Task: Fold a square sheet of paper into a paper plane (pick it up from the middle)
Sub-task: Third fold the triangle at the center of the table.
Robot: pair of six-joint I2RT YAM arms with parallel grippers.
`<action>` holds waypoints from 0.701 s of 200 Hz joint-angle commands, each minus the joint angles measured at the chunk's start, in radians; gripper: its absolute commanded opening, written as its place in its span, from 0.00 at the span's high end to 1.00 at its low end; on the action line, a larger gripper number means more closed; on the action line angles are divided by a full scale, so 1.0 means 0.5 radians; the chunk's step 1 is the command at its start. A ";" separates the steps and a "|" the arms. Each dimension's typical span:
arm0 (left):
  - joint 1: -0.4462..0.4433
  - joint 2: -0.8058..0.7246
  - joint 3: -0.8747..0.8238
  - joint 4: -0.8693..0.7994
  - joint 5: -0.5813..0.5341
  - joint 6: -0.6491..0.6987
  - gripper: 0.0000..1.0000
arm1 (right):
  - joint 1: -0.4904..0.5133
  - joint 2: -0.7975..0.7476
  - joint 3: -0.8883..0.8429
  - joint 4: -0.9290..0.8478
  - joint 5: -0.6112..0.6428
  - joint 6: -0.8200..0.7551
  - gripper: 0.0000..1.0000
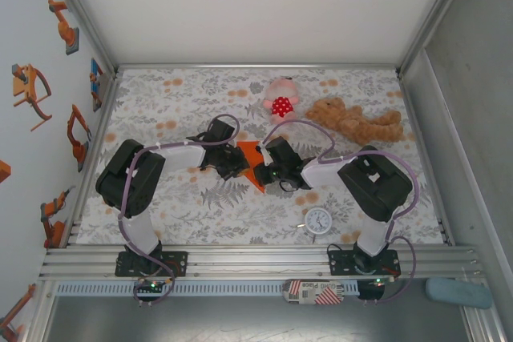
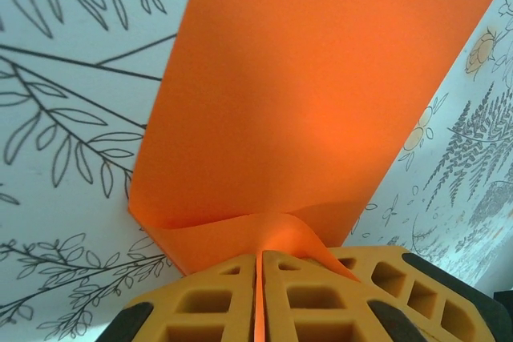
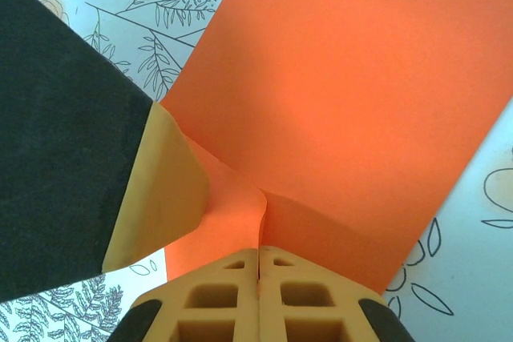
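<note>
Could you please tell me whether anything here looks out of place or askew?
The square sheet of paper puckers into a raised fold where the left pincer pinches it, and likewise at the right pincer. Nothing else stands out.

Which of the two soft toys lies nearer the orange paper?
The pink toy with the red spotted tummy; the brown teddy lies farther right, away from the paper.

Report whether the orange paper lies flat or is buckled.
Buckled: the orange paper puckers up where the left hand and the right hand each pinch an edge.
</note>
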 commanded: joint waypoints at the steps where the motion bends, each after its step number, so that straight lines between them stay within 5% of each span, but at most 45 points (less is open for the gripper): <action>1: -0.006 0.013 0.022 -0.066 -0.027 0.007 0.89 | -0.008 0.059 0.013 -0.077 0.025 0.008 1.00; 140: -0.005 0.087 0.032 -0.085 -0.038 0.041 0.89 | -0.008 0.062 0.014 -0.086 0.022 0.012 1.00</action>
